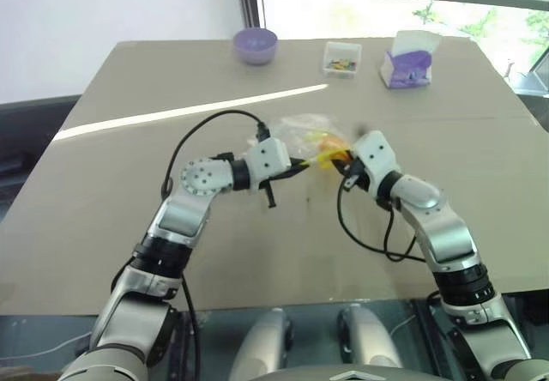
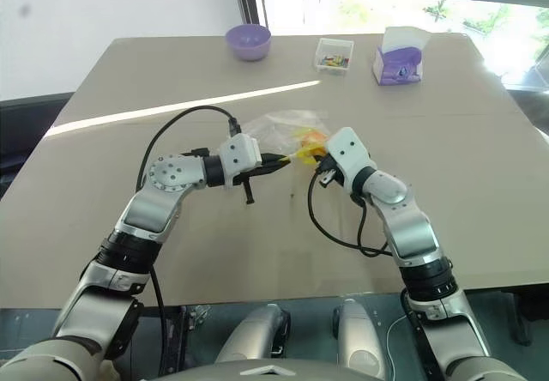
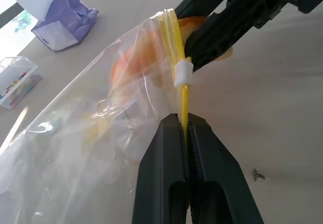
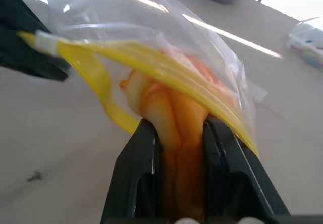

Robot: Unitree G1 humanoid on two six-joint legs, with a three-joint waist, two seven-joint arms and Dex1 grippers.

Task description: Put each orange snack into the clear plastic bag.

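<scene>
The bag (image 2: 287,136) is held up above the middle of the table (image 2: 480,192), between the two grippers. Its yellow seal strip (image 3: 179,67) forms the near edge and runs roughly crosswise from the left gripper (image 3: 185,133) toward the right gripper (image 4: 179,133); the crinkled clear body trails away toward the far side of the table. The left jaws are clenched on the strip beside a small white slider (image 3: 183,72). The snack (image 4: 174,118), golden-orange and squeezed into folds, is gripped between the right fingers (image 4: 139,168), its far end pushed into the bag's mouth under the strip. Its long axis follows the right gripper, pointing into the bag.
</scene>
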